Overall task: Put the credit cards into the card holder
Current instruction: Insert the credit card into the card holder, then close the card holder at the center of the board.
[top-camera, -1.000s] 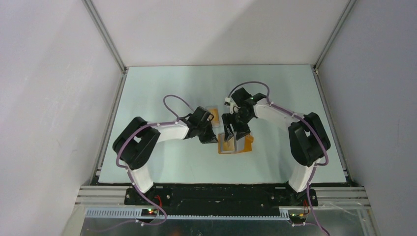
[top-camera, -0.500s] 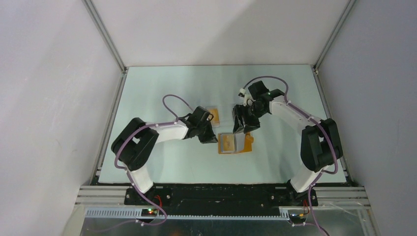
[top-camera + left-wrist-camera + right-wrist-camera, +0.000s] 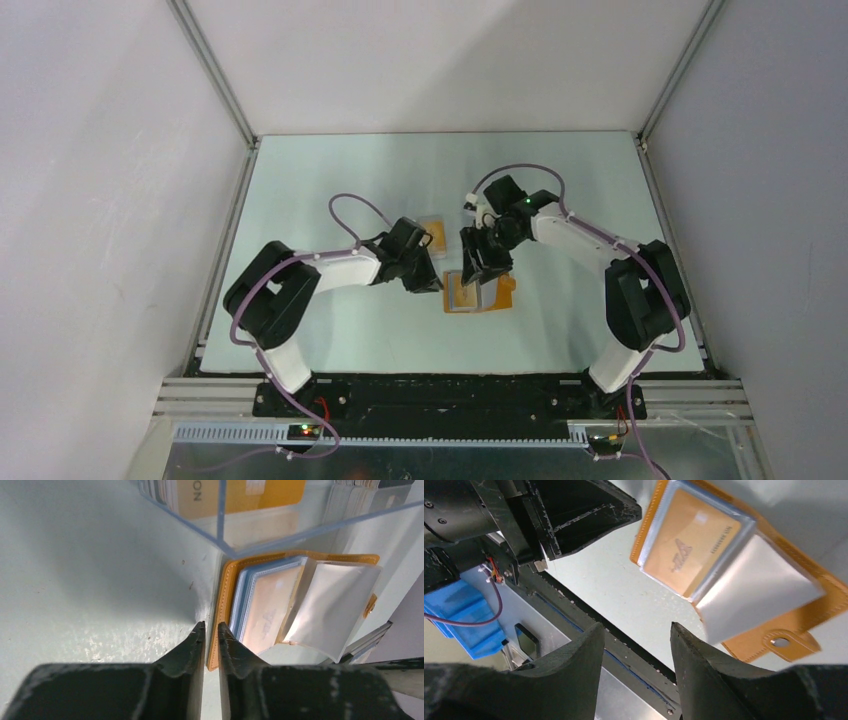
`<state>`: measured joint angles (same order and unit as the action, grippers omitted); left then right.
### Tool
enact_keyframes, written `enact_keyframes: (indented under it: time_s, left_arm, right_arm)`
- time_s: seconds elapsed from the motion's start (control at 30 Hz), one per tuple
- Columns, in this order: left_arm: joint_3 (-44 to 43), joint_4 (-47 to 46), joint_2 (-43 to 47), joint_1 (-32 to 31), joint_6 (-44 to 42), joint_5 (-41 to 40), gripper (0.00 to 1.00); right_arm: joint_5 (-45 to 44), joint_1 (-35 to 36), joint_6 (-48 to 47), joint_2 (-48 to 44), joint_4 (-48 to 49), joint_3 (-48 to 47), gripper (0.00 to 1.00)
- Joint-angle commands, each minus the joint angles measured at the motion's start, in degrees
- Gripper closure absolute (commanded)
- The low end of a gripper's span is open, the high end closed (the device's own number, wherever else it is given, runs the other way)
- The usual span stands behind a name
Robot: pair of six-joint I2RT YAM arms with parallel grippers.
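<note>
Well, card holder (image 3: 505,292) lies splayed open on the table (image 3: 330,200) between the arms, light, with floppy, slippery-looking clear sleeves (image 3: 759,587), so I'd pin its stiffer leather edge; left gripper (image 3: 210,627) barely parted, empty, right gripper (image 3: 636,635) wide apart, empty.

Your top camera sits above and behind the arm bases, looking down and forward over the whole table (image 3: 330,320) from far enough back that both arms fit in frame. The left wrist camera is low, just over the tabletop, and looks forward along its own fingers (image 3: 190,655) at the open card holder (image 3: 225,595) close ahead, with a clear box (image 3: 220,525) beyond it. The right wrist camera looks steeply down past its own fingers (image 3: 694,670) from close above. All three views share the card holder — and the right wrist view also takes in the left gripper (image 3: 626,515) and the table's near edge.
</note>
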<state>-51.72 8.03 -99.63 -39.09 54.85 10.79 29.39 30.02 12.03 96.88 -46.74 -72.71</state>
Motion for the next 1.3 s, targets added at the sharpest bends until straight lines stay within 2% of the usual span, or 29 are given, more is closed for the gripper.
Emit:
enact_keyframes:
  time_s: [0.0,0.23,0.37,0.5,0.67,0.93,1.27]
  left_arm:
    - [1.58,-3.54,3.71,0.25,-0.49,1.83,0.78]
    - [3.99,-7.41,5.0,1.07,1.31,3.65,0.67]
    - [6.49,-11.46,5.23,1.78,2.81,5.46,0.58]
    - [8.55,-16.81,3.72,1.96,4.68,8.47,0.54]
    - [9.7,-20.41,1.68,1.99,6.61,10.95,0.5]
    - [9.73,-23.14,-1.67,1.92,8.16,12.06,0.49]
    - [9.4,-23.15,-3.17,1.91,7.86,11.43,0.54]
  right_arm:
    - [-0.06,1.97,1.07,2.0,1.37,-0.15,0.45]
    - [-5.25,1.73,0.03,3.71,-0.96,0.12,0.46]
    - [-4.14,-0.07,0.21,0.3,-0.09,2.12,0.45]
    - [-3.74,-2.9,0.88,-4.14,1.05,4.08,0.45]
    - [-10.94,-5.23,1.52,-8.08,-0.02,5.98,0.4]
    - [-22.56,-5.43,1.64,-4.64,-1.88,6.7,0.37]
    - [-26.77,-4.28,1.9,2.1,0.16,5.85,0.39]
